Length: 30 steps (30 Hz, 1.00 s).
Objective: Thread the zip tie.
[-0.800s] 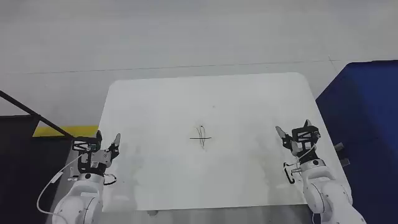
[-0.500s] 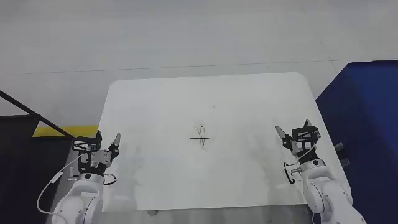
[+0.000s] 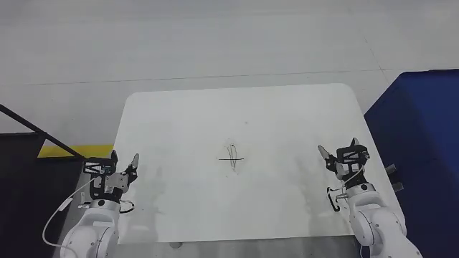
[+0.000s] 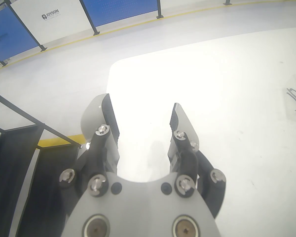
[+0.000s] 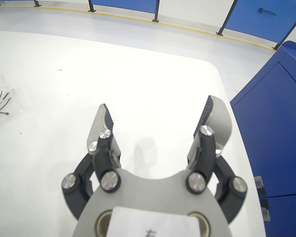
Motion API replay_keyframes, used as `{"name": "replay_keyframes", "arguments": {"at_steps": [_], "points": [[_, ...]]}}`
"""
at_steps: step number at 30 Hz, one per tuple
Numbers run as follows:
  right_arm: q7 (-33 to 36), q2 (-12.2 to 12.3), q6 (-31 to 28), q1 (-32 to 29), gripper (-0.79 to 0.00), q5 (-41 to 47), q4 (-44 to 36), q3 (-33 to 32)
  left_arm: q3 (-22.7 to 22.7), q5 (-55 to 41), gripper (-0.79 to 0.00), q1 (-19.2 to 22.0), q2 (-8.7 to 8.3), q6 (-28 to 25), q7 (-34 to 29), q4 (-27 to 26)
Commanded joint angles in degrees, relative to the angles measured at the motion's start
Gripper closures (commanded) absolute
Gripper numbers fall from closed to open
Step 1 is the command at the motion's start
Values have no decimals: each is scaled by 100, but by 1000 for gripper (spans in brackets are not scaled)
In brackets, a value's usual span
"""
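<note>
Our left gripper [image 3: 124, 159] hangs at the desk's [image 3: 287, 115] 8 o'clock edge, fingers wide and empty. The zip ties [image 3: 231, 158] lie crossed at the desk's centre, well apart from both grippers. Our right gripper [image 3: 337, 148] sits at 4 o'clock, fingers wide and empty too. We judge the ties light, thin, springy and slippery, best pinched near the head.

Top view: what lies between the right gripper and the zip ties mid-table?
Nothing. In the top view the stretch of white table between the right gripper and the zip ties is bare, and the right wrist view agrees.
</note>
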<state>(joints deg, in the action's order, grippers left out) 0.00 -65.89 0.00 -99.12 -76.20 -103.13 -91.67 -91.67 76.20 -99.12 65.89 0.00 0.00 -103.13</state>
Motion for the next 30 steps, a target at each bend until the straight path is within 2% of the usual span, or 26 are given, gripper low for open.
{"name": "replay_keyframes", "arguments": {"at_steps": [1,9,10,13,15,19,23,25,26,30], "points": [[0,0,0,0,-667,0,0,0,0,0,-429,0,0,0,0,0],[0,0,0,0,-667,0,0,0,0,0,-429,0,0,0,0,0],[-4,0,-15,5,-785,-2,-17,2,0,0,-785,0,0,0,0,0],[249,9,-399,118,-785,21,-499,80,0,0,-785,0,0,0,0,0],[939,22,-740,366,-785,117,-880,179,0,0,-785,0,0,0,0,0],[3045,9,-1317,1304,-785,762,-1413,752,0,0,-785,0,0,0,0,0],[5137,-68,-1217,2444,-785,1663,-1312,1548,0,0,-785,0,0,0,0,0],[6040,-100,-1263,3090,-785,1729,-1049,1939,0,0,-785,0,0,0,0,0],[6151,-115,-1241,3245,-785,1843,-949,2004,0,0,-785,0,0,0,0,0],[6151,-115,-1241,3245,-785,1843,-949,2004,0,0,-785,0,0,0,0,0]]}}
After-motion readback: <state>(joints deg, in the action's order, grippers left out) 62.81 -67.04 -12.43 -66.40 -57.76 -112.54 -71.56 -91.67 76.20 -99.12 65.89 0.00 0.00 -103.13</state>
